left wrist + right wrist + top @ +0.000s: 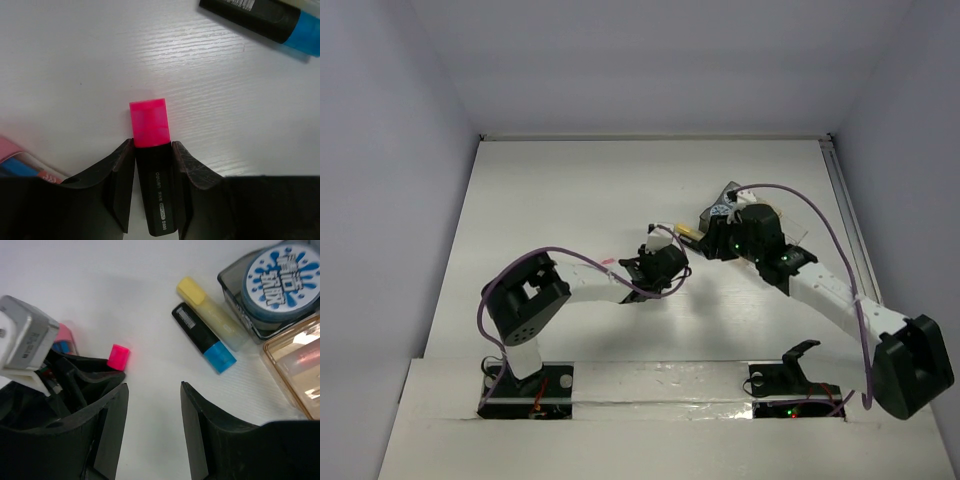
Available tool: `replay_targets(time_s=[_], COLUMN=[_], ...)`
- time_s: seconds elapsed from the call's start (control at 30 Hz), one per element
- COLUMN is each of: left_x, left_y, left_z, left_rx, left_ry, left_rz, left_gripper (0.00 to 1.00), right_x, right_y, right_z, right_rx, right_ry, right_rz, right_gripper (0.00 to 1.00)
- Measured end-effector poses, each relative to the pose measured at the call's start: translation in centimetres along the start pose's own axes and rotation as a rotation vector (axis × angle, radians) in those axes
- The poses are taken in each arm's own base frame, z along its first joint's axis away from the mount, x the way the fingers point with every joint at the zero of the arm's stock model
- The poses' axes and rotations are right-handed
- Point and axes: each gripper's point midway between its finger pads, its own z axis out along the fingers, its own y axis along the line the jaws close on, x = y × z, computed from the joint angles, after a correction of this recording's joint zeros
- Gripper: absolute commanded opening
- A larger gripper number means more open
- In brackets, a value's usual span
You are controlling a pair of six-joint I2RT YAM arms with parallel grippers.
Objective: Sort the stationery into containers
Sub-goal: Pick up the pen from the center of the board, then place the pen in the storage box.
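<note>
Left gripper (152, 145): clamped on pink marker (148, 122), low at table (75, 75).
Right gripper (152, 390): spread, empty.
Loose: blue marker (202, 342), yellow marker (210, 315), touching, near trays.
Done: roll (282, 277) in grey tray (235, 287).
Progress: early, I'd say; markers unsorted.

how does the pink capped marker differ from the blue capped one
Cap colour: the pink marker has a pink cap, the blue marker a blue one. State: the pink marker is clamped in the left end effector; the blue marker lies free on the table, right beside a yellow marker. Both have black bodies with printed labels.
</note>
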Motion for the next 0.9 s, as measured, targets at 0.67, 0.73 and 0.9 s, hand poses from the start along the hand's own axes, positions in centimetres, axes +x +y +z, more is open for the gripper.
replay_targets(time_s=[0.67,0.73,0.9], left_x=[-19.9,-21.0,-22.1], left_y=[-12.4,-14.6,-20.4], left_z=[-9.4,-8.4,-4.2], left_rx=[0.459,0.485,0.547], left_ry=[-0.385,-0.397,-0.394], left_rz=[-0.109,-0.082,0.003], left_gripper=[0.0,0.0,0.0], right_x=[-10.1,-10.3,-10.5], right_y=[-2.6,-3.2,-4.1], right_z=[-16.0,-17.9,-20.8], right_rx=[0.177,0.194,0.227], right_ry=[-0.701,-0.762,-0.852], right_rz=[0.197,0.226,0.263], right_gripper=[0.0,0.0,0.01])
